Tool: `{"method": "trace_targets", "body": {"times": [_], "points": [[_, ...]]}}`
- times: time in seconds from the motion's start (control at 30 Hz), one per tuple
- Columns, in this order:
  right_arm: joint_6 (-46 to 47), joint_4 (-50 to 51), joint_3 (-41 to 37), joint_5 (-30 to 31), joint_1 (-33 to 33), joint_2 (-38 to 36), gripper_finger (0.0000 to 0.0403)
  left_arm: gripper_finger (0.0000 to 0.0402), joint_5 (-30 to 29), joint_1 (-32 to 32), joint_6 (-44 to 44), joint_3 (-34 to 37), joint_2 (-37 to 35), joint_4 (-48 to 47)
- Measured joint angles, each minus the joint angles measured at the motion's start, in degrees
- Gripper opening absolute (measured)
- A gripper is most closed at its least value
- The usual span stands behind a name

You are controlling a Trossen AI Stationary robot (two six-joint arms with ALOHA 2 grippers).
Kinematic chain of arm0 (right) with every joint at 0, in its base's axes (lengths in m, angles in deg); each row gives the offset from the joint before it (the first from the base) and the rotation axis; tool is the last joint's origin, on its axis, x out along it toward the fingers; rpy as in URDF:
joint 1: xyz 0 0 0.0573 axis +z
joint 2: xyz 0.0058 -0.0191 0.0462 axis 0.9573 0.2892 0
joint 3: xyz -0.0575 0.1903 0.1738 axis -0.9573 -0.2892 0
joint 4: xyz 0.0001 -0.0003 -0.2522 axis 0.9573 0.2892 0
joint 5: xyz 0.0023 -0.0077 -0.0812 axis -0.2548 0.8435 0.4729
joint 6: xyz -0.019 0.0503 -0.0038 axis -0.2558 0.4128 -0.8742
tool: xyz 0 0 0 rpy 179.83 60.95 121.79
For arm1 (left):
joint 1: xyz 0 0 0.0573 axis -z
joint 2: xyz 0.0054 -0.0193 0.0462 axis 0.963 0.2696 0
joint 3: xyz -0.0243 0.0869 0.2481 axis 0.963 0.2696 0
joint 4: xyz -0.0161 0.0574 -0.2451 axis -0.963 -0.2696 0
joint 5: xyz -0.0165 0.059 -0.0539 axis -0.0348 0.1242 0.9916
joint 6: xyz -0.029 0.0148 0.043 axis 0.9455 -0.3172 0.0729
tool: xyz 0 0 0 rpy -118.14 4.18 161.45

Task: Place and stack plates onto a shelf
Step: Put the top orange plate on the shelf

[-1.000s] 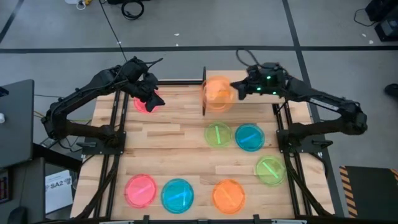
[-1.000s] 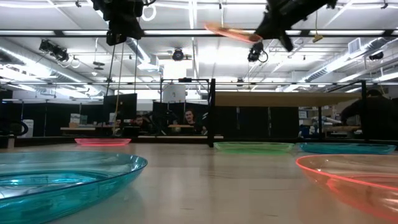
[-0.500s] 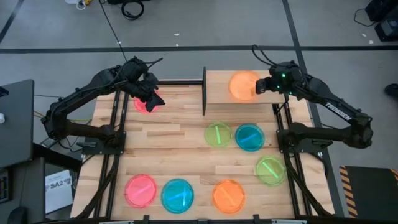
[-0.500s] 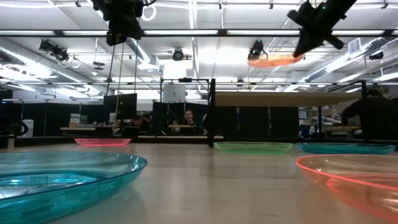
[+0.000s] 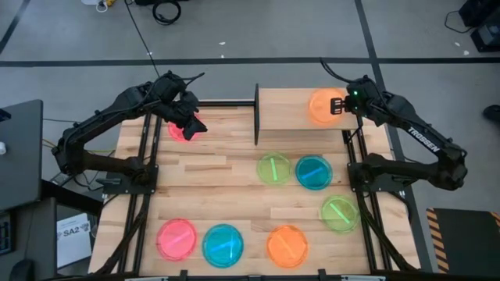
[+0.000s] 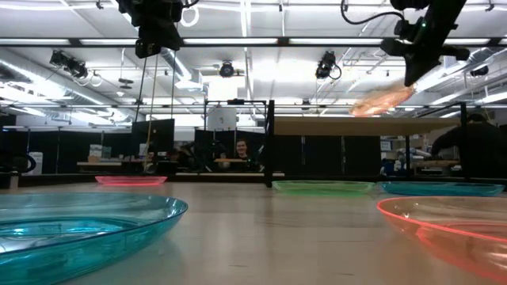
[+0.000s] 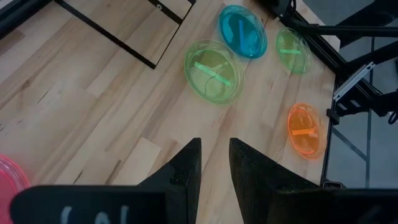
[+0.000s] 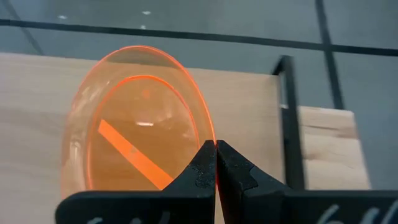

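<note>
My right gripper [image 5: 337,106] is shut on an orange plate [image 5: 321,106] over the right end of the light-wood shelf [image 5: 283,111]. In the low view the plate [image 6: 383,100] hangs tilted just above the shelf [image 6: 341,125]. My left gripper [image 5: 192,122] hovers slightly open and empty above a pink plate [image 5: 177,130] that lies on the tabletop at the far left. That pink plate also shows in the left wrist view [image 7: 9,180]. My right gripper pinches the orange plate's rim [image 8: 208,138] between its two fingers, on the side toward the table's right edge. The fingers come from the right, slanting down. The plate is tilted, its free side lower and close above the shelf; I cannot tell whether it touches.
Green [image 5: 273,168], blue [image 5: 313,172] and green [image 5: 340,211] plates lie on the tabletop in front of the shelf. Pink [image 5: 176,239], blue [image 5: 223,244] and orange [image 5: 287,245] plates lie near the front edge. A black post [image 5: 256,115] stands at the shelf's left end.
My right gripper has carried the orange plate toward the table's right edge along the shelf and down toward the board. The plate has tipped from nearly level to slanted.
</note>
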Motion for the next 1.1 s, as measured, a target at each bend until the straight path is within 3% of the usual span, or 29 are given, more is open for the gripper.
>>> {"method": "trace_targets", "body": {"times": [0.4,0.8,1.1], "points": [[0.0,1.8,0.0,2.9,-3.8,0.7,0.0006,0.0089,0.0,0.0,0.0,0.0,0.0,0.0],[0.0,1.1,0.0,2.9,-5.6,6.2,0.0007,0.0089,0.0,0.0,0.0,0.0,0.0,0.0],[0.0,1.2,0.0,2.9,-6.9,8.5,0.0025,0.0089,0.0,0.0,0.0,0.0,0.0,0.0]]}}
